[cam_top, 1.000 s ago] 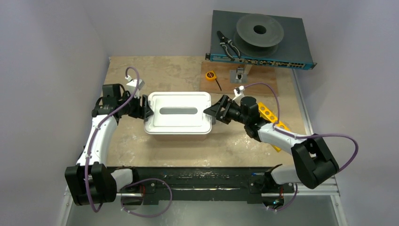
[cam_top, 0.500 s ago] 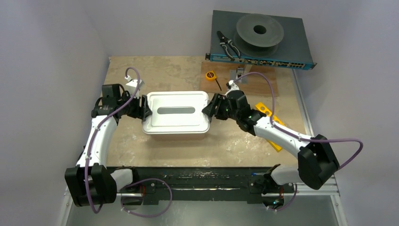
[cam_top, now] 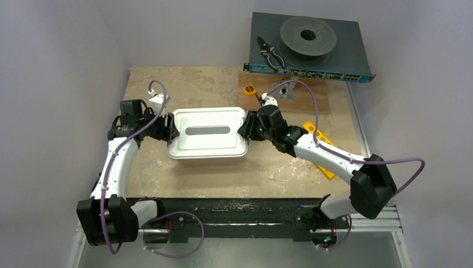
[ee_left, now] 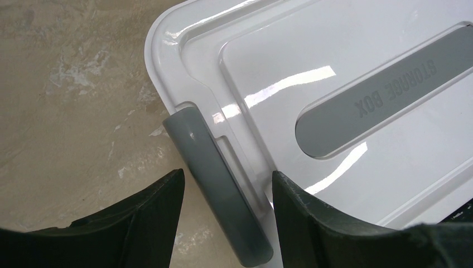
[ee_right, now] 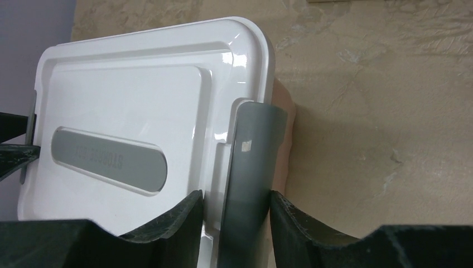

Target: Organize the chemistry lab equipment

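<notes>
A white storage box with its lid on stands mid-table, a grey latch at each end. My left gripper is open and straddles the left latch, with gaps beside its fingers. My right gripper is closing on the right latch, with a gap still beside its left finger. The yellow holed rack lies on the table to the right, partly under my right arm. No other lab equipment shows.
A yellow tape measure lies behind the box on a wooden board. Black-handled pliers and a grey spool rest on a dark rack unit at the back right. Walls close in the left side and the back.
My right gripper has turned at the box's right end and its jaws are closing onto the grey latch. The left arm and its gripper have stayed put.
</notes>
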You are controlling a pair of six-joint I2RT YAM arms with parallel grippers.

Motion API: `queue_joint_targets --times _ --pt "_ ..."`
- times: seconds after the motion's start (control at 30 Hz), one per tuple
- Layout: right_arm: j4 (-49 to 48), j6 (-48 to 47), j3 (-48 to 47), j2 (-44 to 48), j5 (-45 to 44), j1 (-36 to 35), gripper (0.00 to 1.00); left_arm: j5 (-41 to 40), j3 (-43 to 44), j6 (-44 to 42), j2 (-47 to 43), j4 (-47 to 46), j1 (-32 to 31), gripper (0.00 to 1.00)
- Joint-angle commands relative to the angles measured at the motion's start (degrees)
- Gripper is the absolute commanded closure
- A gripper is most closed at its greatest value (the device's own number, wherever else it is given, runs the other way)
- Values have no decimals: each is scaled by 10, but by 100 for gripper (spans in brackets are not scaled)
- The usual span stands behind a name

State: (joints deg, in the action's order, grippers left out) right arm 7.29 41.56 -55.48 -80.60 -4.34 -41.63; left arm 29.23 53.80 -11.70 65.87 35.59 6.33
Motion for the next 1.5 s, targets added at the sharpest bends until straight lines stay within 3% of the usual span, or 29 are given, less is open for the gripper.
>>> queue_joint_targets --times 0.0,0.17,0.27,0.37,0.43,0.53,0.67,0.77,1.0,1.13,1.33,1.47 --pt "47 -25 -42 -16 -49 -21 65 6 13 -11 -14 -4 -1 42" --pt "83 -25 -65 -26 -96 -36 80 5 17 -14 -13 -3 -1 42" --pt "85 -19 -64 -25 -103 -40 81 5 25 -12 -10 2 -1 41" --pt "87 -12 -62 -25 -118 -55 63 8 44 -6 -7 15 -1 40" --pt "100 -8 -67 -22 -145 -69 49 14 59 -2 -6 26 -1 31" --pt "113 -9 -67 1 -180 -76 38 25 85 1 -8 49 -1 16" --pt "118 -22 -45 66 -211 -75 20 32 118 5 -13 77 4 7" --pt "108 -35 -6 117 -238 -73 2 46 138 7 -16 90 18 6" --pt "98 -17 108 154 -278 -63 6 79 127 -6 -17 104 73 1" --pt "8 -29 195 174 -330 -62 8 73 55 -8 -40 28 112 0" --pt "-287 -199 324 246 -389 -54 1 47 -105 -5 -96 -180 119 0" --pt "-325 -241 309 194 -371 0 1 25 -148 30 -58 -287 117 0"
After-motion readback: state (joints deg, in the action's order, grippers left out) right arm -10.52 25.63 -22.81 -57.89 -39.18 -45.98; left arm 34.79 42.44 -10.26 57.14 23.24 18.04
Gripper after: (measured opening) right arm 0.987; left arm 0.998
